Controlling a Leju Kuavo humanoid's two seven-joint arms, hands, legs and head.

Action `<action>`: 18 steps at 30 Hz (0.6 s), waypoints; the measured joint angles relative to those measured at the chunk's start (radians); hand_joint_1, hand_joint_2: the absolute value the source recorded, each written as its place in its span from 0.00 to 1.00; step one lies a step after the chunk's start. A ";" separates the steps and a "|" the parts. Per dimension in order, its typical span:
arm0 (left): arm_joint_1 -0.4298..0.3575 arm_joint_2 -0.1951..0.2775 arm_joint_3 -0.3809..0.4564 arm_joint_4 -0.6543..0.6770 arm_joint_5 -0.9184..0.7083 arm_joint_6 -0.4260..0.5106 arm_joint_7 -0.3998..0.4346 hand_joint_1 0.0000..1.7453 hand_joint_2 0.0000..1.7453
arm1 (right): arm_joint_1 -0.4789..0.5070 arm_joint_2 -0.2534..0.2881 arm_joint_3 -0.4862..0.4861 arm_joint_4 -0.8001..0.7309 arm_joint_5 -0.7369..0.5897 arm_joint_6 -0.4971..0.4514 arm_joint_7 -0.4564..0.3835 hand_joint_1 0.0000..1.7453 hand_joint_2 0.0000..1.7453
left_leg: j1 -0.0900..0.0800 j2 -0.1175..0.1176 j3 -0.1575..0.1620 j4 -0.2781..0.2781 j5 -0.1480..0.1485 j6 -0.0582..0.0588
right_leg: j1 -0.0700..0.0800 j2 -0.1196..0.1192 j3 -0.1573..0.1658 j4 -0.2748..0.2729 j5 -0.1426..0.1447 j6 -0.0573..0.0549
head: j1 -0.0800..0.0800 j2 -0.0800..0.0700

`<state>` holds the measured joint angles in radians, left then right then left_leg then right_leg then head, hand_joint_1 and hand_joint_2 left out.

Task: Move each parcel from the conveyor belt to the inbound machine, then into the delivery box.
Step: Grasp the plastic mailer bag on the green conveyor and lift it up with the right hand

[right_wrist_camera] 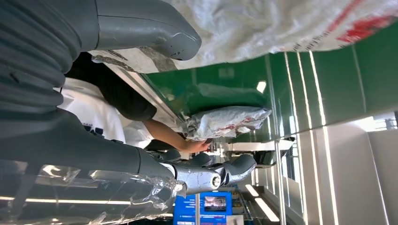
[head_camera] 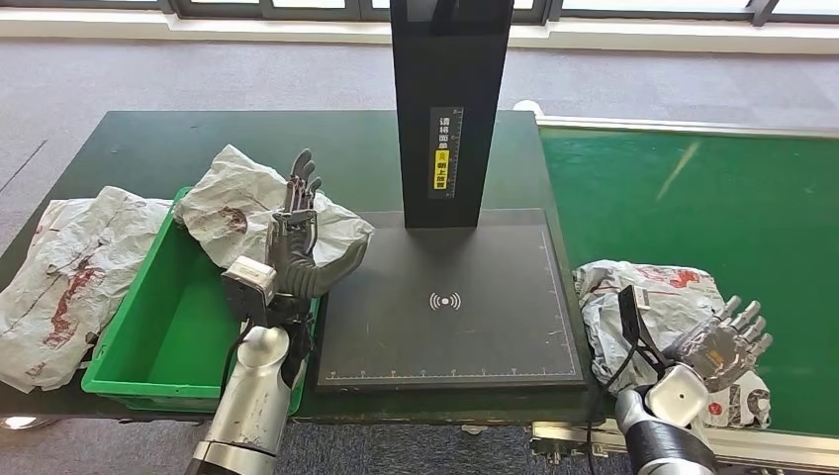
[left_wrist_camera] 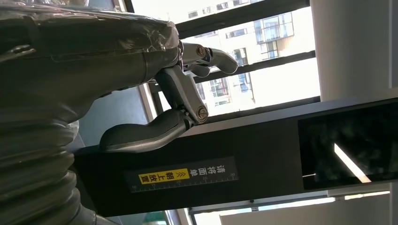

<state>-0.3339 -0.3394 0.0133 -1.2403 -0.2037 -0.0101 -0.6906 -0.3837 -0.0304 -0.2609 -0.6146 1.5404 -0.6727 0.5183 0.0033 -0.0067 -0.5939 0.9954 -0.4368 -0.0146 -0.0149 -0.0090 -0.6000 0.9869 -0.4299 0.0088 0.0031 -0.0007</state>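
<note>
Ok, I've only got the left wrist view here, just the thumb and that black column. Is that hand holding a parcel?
Observer: No. The left hand is open, fingers pointing up, in front of a crumpled parcel that lies across the far rim of the green box.
Operator: Anything on the machine's plate?
Observer: No parcel lies over the centre mark of the black plate.
Operator: And the right hand?
Observer: The right hand is open, fingers spread, over another parcel at the near edge of the conveyor belt.
</note>
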 joint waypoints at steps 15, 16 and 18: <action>0.009 0.002 -0.021 -0.038 -0.028 0.011 0.016 0.00 1.00 | -0.032 -0.017 -0.224 0.127 -0.198 0.216 -0.348 0.00 1.00 | 0.000 0.000 0.000 0.000 0.000 0.000 | 0.000 0.000 0.001 0.000 0.000 0.000 | 0.000 0.000; 0.010 0.002 -0.021 -0.039 -0.028 0.011 0.016 0.00 1.00 | -0.034 -0.017 -0.229 0.130 -0.199 0.217 -0.348 0.00 1.00 | 0.000 0.000 0.000 0.000 0.000 0.000 | 0.000 0.000 0.001 0.000 0.000 0.000 | 0.000 0.000; 0.010 0.003 -0.021 -0.040 -0.028 0.011 0.016 0.00 1.00 | -0.036 -0.017 -0.236 0.134 -0.199 0.217 -0.348 0.00 1.00 | 0.000 0.000 0.000 0.000 0.000 0.000 | 0.000 -0.001 0.001 0.000 0.000 0.000 | 0.000 0.000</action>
<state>-0.3235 -0.3368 -0.0079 -1.2804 -0.2320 0.0013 -0.6748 -0.4198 -0.0478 -0.4967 -0.4807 1.3413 -0.4559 0.1705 0.0032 -0.0070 -0.5938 0.9956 -0.4366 -0.0142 -0.0150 -0.0096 -0.5987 0.9869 -0.4298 0.0089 0.0031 -0.0007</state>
